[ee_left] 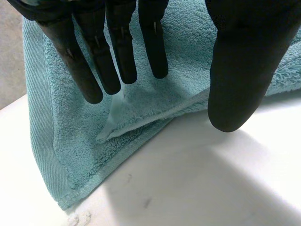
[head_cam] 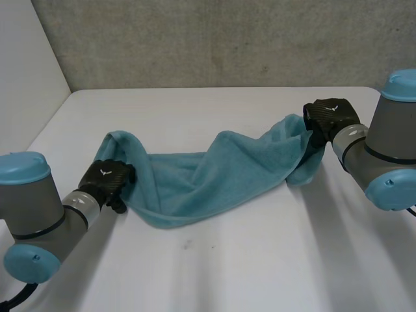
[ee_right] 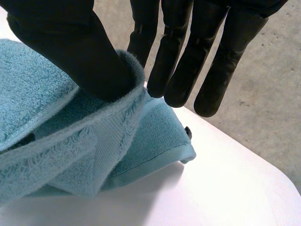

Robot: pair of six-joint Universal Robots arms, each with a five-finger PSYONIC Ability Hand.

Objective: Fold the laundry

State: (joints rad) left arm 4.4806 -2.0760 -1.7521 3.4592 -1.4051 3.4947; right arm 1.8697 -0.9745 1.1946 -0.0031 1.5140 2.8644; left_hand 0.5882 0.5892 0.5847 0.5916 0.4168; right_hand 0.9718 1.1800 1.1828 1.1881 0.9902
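The left hand (ee_left: 117, 52) is stretching straight, relaxed fingers out over a teal towel (ee_left: 56, 136), with the thumb sitting apart from them. A folded-over corner (ee_left: 113, 127) of the towel is poking out right at the fingertips, and its hemmed edge is lying on the white table (ee_left: 211, 179).

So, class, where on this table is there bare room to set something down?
Free: the near table strip between left arm and right arm, in front of the towel; also the far strip between towel and wall. Crowded: the middle, where the towel spans left hand to right hand.
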